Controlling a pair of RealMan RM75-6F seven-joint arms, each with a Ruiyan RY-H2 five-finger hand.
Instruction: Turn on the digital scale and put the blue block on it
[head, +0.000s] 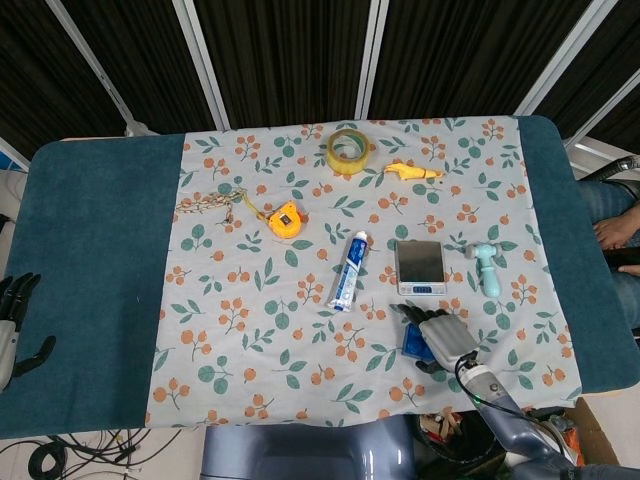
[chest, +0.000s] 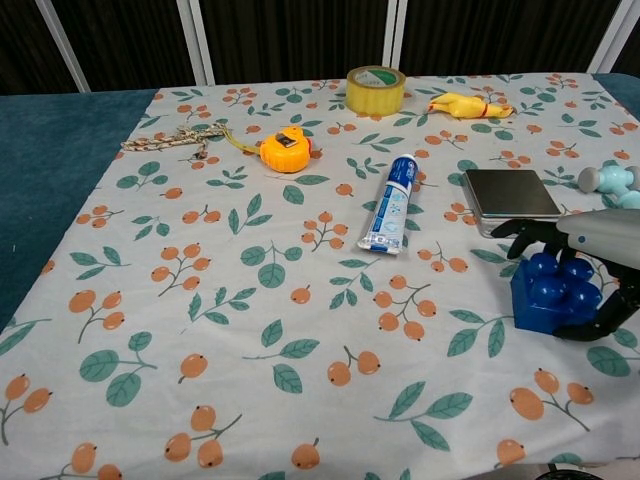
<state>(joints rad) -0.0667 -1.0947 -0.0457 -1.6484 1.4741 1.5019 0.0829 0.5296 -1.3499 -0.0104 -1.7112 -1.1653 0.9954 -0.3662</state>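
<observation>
The blue block (head: 411, 343) (chest: 549, 294) sits on the floral cloth just in front of the digital scale (head: 419, 265) (chest: 510, 194). The scale's silver platform is bare, and its front strip shows blue in the head view. My right hand (head: 446, 337) (chest: 592, 262) hangs low over the block. Its fingers reach over the block's far top edge and its thumb curls by the near right side. I cannot tell whether they touch the block. My left hand (head: 15, 322) is held above the table's left edge with its fingers spread and nothing in it.
A toothpaste tube (head: 349, 270) (chest: 390, 203) lies left of the scale and a small teal hammer-shaped object lies to its right. Further back are a tape roll (head: 347, 150), a rubber chicken (head: 412, 172), a yellow tape measure (head: 285, 219) and a rope (head: 207, 207).
</observation>
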